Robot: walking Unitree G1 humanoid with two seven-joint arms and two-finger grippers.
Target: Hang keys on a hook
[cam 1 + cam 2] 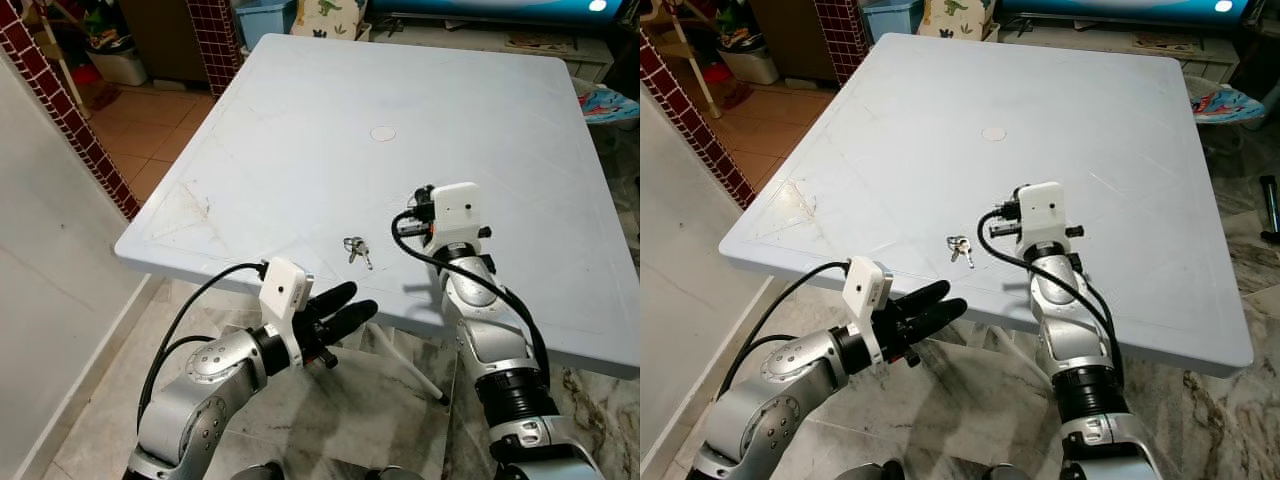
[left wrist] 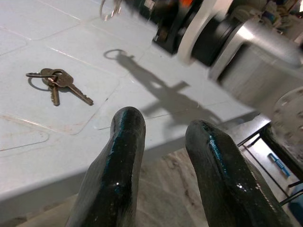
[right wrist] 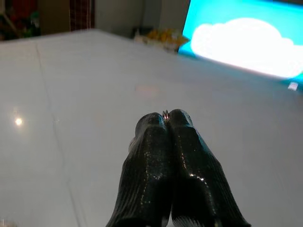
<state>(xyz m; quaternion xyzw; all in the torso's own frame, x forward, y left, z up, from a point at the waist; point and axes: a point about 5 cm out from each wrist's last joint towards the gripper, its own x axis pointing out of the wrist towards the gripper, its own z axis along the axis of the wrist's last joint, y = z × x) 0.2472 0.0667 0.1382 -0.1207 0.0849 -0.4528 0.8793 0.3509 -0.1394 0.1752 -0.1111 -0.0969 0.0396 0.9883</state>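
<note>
Black left hand [image 1: 342, 308] parted, just off table [image 1: 300, 120] edge

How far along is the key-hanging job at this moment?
Nothing looks done yet: the keys lie flat on the white table, not gripped by either hand. In hand: the left hand is open just off the table's near edge, pointing toward the keys. The right hand is shut above the table, pinching a small metal ring. Left: grasping the keys, carrying them and hanging them.

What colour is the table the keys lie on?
Pale blue-white table, clearest in the left eye view; keys.
</note>
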